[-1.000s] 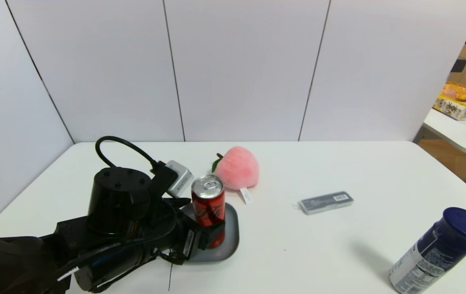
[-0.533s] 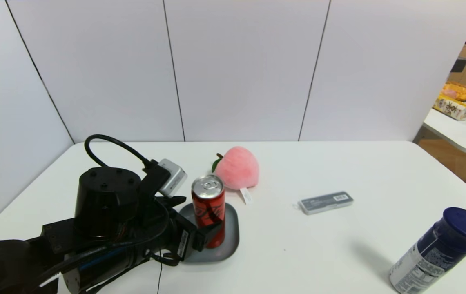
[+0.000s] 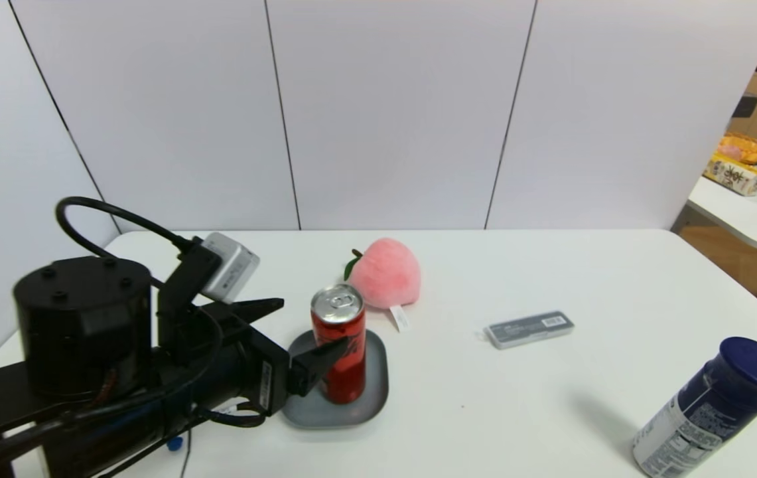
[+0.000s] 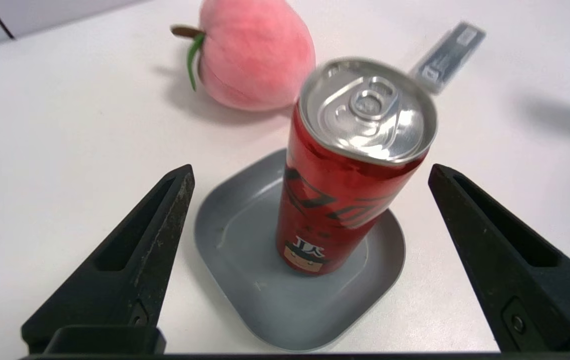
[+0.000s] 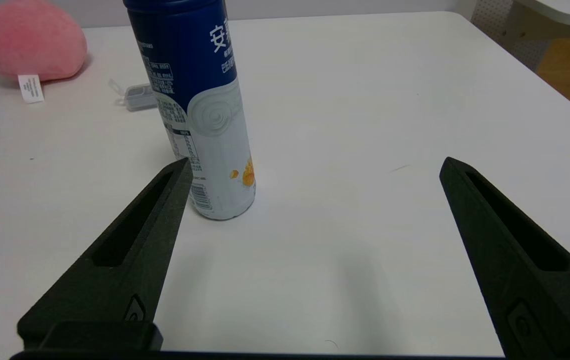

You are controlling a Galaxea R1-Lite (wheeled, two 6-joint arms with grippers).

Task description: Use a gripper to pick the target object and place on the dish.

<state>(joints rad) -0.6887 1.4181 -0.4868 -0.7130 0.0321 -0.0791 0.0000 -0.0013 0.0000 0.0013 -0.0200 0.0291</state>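
On the grey-blue dish (image 3: 370, 398), left of centre on the white desk (image 3: 550, 398), the red soda can (image 3: 338, 352) stands upright, its silver top up; the dish's rim shows around the can's base in the left wrist view. From the can, the left end effector (image 3: 315, 330) lies at about 9 o'clock in the head view, raised above the desk, with its fingers spread wide apart and holding nothing. One fingertip crosses in front of the can's side in the head view; in the left wrist view both fingers (image 4: 130, 260) stand clear of the can on either side, not touching it.

At about 1 o'clock from the can, just beyond the dish, lies a pink plush peach (image 3: 385, 273) with a white tag. At 3 o'clock, well apart, a small grey case (image 3: 529, 329) lies flat. Farther toward 4 o'clock, near the desk's right front edge, stands a dark blue canister (image 3: 713, 405).

The right end effector (image 5: 314, 165) shows only in its own wrist view, fingers wide apart over bare desk, with the blue canister just beside one finger.
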